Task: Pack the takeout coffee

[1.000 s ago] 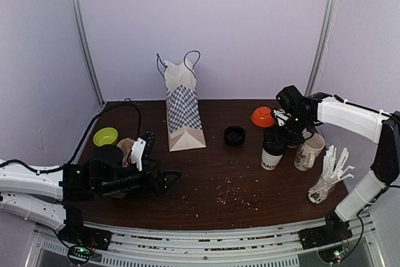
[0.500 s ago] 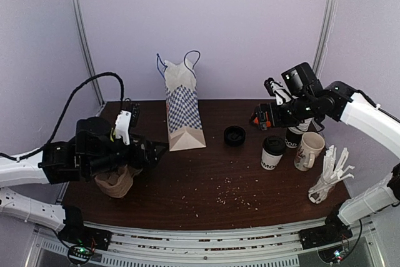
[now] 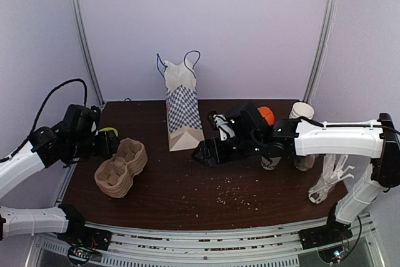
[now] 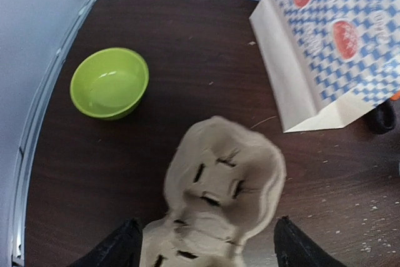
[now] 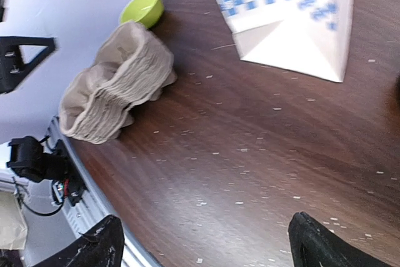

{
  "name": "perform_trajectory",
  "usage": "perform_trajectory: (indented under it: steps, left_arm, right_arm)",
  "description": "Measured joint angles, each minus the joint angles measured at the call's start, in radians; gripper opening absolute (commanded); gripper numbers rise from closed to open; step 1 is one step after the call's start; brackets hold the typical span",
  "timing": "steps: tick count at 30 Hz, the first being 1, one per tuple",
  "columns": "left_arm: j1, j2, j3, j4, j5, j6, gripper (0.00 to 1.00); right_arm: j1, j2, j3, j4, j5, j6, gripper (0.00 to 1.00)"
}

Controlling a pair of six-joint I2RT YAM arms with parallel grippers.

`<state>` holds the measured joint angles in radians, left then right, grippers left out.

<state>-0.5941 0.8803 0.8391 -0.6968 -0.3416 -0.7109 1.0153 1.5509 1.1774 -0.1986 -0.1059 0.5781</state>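
The takeout coffee [image 3: 270,164] is almost hidden behind my right arm; only a strip of its white wall shows. My right gripper [image 3: 199,157] [image 5: 206,217] hangs open over bare table in the middle, in front of the blue-checked paper bag [image 3: 183,110] [image 5: 294,10], with nothing between its fingers. At the left, my left gripper [image 3: 111,145] [image 4: 207,222] is open above a stack of brown pulp cup carriers [image 3: 122,167] [image 4: 219,204] [image 5: 115,89]. Its fingers stand to either side of the stack.
A green bowl [image 4: 110,83] [image 5: 142,7] sits at the far left. At the right are an orange bowl [image 3: 267,115], a stack of paper cups [image 3: 302,110], a partly hidden mug [image 3: 305,163] and bagged plastic cutlery [image 3: 330,179]. Crumbs dot the table [image 3: 237,198].
My right arm swung from above the cups at the right to above the middle of the table. My left arm drew back to the left, away from the bag. Both jaws narrowed slightly.
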Motion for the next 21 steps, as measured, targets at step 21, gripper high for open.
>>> perform_trajectory:
  steps: [21]
  left_arm:
    - [0.087, 0.140, 0.007, -0.127, 0.042, -0.005, 0.47]
  right_arm:
    - [0.063, 0.037, -0.031, 0.149, -0.064, 0.002, 0.92]
